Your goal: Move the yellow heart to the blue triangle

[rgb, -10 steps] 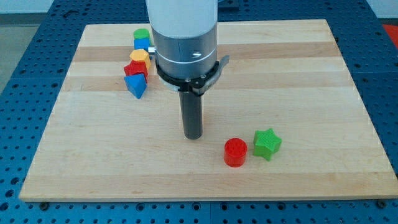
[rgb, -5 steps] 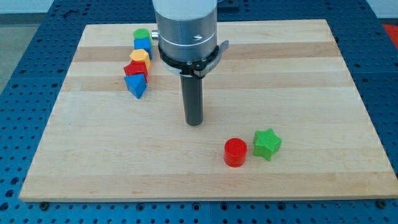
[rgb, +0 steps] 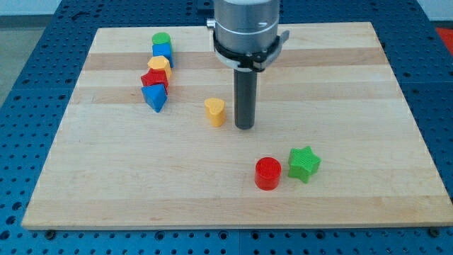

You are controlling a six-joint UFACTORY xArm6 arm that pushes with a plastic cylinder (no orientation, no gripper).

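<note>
The yellow heart (rgb: 215, 112) stands on the wooden board, left of centre. The blue triangle (rgb: 155, 98) is at the lower end of a row of blocks at the upper left, about a block-row's gap to the left of the heart. My tip (rgb: 244, 127) rests on the board just right of the yellow heart, a small gap between them. The rod hangs from the grey arm body at the view's top.
The row above the blue triangle holds a red block (rgb: 153, 79), a yellow block (rgb: 159, 66), a blue block (rgb: 163, 50) and a green block (rgb: 161, 39). A red cylinder (rgb: 267, 173) and a green star (rgb: 304, 163) sit at the lower right.
My arm has moved right and towards the view's top. The yellow heart, hidden behind the arm before, now shows to the left of my tip. The other blocks have not moved.
</note>
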